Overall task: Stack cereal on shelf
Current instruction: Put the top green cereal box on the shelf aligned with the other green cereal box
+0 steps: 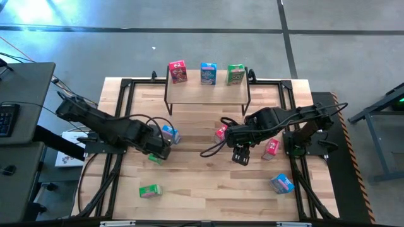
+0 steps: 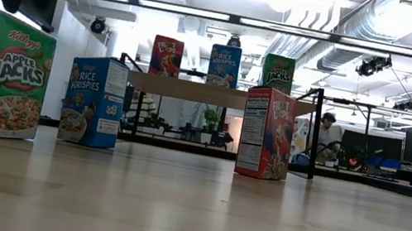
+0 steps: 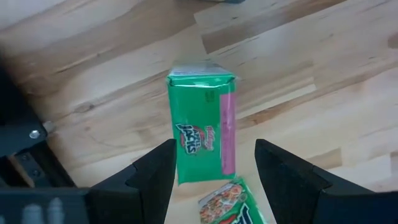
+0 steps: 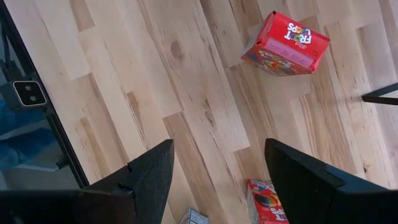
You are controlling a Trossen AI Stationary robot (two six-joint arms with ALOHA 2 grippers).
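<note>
1. The left gripper (image 3: 211, 174) hangs above the table's left-middle with its fingers (image 3: 152, 177) spread apart, holding nothing. A green box (image 3: 199, 127) stands upright straight below, its top under the gap between the fingers.

2. The right gripper (image 4: 217, 180) hovers over the table's centre-right, fingers wide apart and empty. A red box (image 4: 286, 43) stands well ahead of it, and another red box (image 4: 267, 199) is close by its fingers.

3. On the shelf (image 1: 208, 93) at the table's far edge stand three boxes in a row: shelf red (image 1: 178, 72), shelf blue (image 1: 208, 73), shelf green (image 1: 235, 74).

4. Six boxes stay on the table (image 1: 202, 189): a blue box (image 1: 169, 133) beside the left gripper, the green one under it, a second green (image 1: 149, 191) near the front left, the two red ones around the right gripper, and a second blue (image 1: 282, 183) at the front right.

5. Handling, as I judge it: these are small cardboard cartons, likely light and fairly stiff, with smooth printed faces that could slip. Too hard a squeeze would dent the broad panels.

6. The best hold looks to be across the narrow thickness, pads flat on the two broad faces near the upper half, keeping the box upright. The green box under the left gripper appears lined up for that.
</note>
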